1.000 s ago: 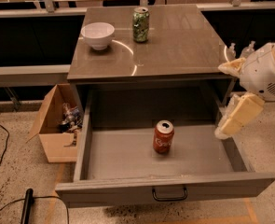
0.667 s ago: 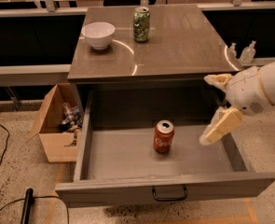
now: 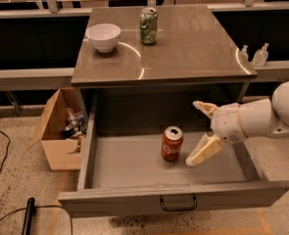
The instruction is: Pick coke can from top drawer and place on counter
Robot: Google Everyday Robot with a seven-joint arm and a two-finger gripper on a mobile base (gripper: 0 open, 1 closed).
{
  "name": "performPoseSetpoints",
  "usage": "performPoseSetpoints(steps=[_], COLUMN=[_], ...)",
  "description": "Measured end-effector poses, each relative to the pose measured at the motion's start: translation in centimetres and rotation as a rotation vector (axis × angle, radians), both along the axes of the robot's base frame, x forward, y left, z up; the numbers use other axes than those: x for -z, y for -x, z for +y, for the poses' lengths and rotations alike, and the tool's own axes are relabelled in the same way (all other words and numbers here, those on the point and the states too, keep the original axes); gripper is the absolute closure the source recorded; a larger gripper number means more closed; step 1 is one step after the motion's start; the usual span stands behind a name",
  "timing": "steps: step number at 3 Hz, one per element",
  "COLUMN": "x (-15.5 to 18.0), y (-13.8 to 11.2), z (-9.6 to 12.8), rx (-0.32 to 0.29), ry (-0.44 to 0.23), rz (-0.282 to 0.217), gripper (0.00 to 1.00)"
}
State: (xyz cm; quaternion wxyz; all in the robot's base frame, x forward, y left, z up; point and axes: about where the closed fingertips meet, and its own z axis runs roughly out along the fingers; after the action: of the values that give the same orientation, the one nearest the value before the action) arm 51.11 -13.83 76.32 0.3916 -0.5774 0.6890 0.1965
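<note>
The coke can (image 3: 172, 143) stands upright on the grey floor of the open top drawer (image 3: 134, 165), a little right of its middle. My gripper (image 3: 199, 133) reaches in from the right, just to the right of the can and apart from it. Its two cream fingers are spread wide, one (image 3: 204, 107) above and behind, the other (image 3: 203, 152) low near the can's base. It holds nothing. The counter (image 3: 193, 48) is the glossy grey-brown top above the drawer.
A white bowl (image 3: 103, 36) and a green patterned can (image 3: 148, 26) stand at the back of the counter. A cardboard box (image 3: 60, 129) with clutter sits on the floor left of the drawer. Two small bottles (image 3: 259, 55) stand on a ledge at the right.
My gripper has moved left from outside the drawer's right wall into the drawer, closing in on the coke can. The can has not moved.
</note>
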Motion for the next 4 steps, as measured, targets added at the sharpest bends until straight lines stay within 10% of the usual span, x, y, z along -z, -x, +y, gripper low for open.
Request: performPoseSetpoints(steps=[4], x=[7.5], y=[-2.8], z=[-1.0], rx=[0.075], ry=[-0.101], rz=[0.027], gripper=[0.0])
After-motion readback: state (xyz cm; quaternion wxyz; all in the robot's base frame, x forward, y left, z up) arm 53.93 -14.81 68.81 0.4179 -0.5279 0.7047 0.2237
